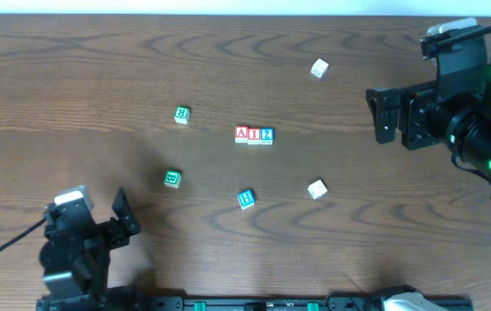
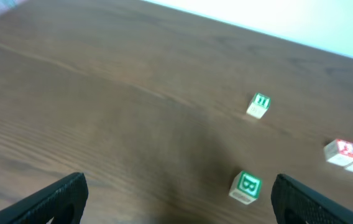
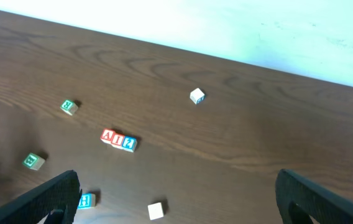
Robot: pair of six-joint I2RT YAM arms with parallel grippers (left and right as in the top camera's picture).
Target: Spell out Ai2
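Three blocks sit touching in a row at the table's middle: a red A (image 1: 241, 133), a red I (image 1: 253, 134) and a blue 2 (image 1: 266, 135). The row also shows in the right wrist view (image 3: 119, 139) and at the right edge of the left wrist view (image 2: 350, 155). My left gripper (image 1: 111, 226) is open and empty at the near left, away from the row. My right gripper (image 1: 382, 115) is open and empty at the far right, above the table.
Loose blocks lie around the row: a green one (image 1: 181, 114), a green B (image 1: 172, 178), a blue one (image 1: 245, 199), and two white ones (image 1: 316, 188) (image 1: 318, 68). The green B lies between my left fingers' view (image 2: 246, 186).
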